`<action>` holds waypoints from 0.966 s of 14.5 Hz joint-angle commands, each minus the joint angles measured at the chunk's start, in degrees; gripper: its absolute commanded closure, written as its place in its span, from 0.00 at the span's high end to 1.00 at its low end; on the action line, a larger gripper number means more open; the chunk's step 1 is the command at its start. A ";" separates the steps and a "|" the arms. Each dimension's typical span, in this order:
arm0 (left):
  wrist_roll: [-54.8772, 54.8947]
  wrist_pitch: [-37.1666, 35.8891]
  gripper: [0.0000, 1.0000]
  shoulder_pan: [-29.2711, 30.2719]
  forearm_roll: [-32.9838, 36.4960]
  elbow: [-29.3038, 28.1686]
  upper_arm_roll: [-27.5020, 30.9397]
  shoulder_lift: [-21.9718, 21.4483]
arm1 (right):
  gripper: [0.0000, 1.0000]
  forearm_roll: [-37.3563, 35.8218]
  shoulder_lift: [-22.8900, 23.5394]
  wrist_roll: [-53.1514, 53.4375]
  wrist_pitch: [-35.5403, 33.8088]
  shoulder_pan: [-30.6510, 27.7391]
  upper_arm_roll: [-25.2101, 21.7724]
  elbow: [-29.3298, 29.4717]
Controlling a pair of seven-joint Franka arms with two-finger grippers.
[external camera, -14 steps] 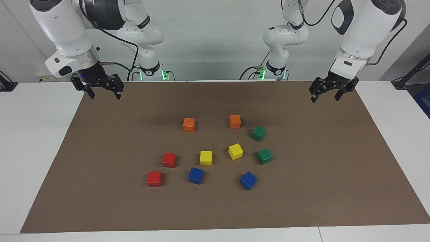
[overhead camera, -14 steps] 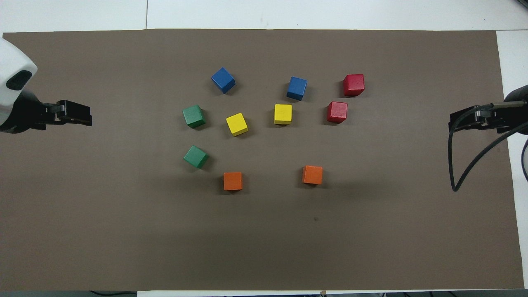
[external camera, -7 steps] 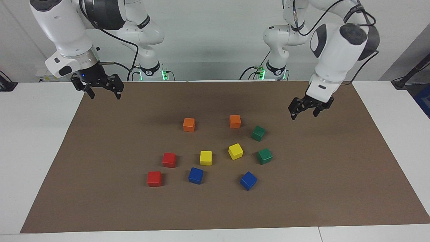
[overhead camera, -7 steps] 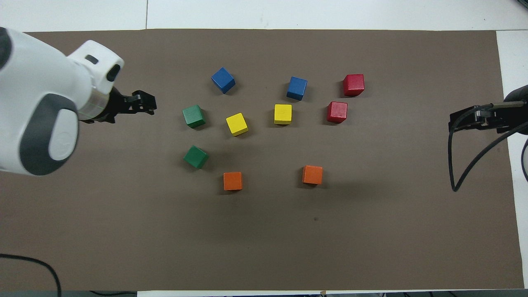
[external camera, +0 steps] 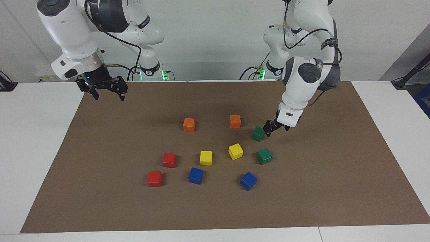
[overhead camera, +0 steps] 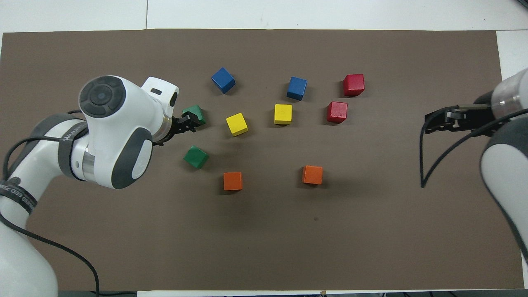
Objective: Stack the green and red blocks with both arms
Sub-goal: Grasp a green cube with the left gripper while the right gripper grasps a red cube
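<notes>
Two green blocks lie toward the left arm's end of the mat, one nearer to the robots than the other. Two red blocks lie toward the right arm's end and also show in the overhead view. My left gripper hangs open and empty, low over the mat right by the two green blocks. I cannot tell if it touches either. My right gripper is open and empty, up over the mat's edge at its own end.
Two orange cubes lie nearest the robots. Two yellow cubes sit in the middle. Two blue cubes lie farthest out. All rest on a brown mat on a white table.
My left arm has swung in from the mat's edge and come down to the green blocks. My right gripper has shifted slightly inward. No block has moved.
</notes>
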 commanded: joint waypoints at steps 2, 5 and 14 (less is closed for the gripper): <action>-12.94 1.73 1.00 -2.31 1.09 -6.30 0.80 -3.40 | 1.00 0.76 7.35 7.62 7.82 2.55 -0.17 -0.44; -16.07 6.21 1.00 -2.77 1.18 -9.29 0.71 -3.67 | 1.00 0.85 11.48 8.78 12.12 3.34 -0.17 -0.26; -18.36 13.86 1.00 -2.77 1.26 -11.59 0.80 -0.68 | 1.00 2.52 20.62 8.96 17.85 4.75 0.27 4.83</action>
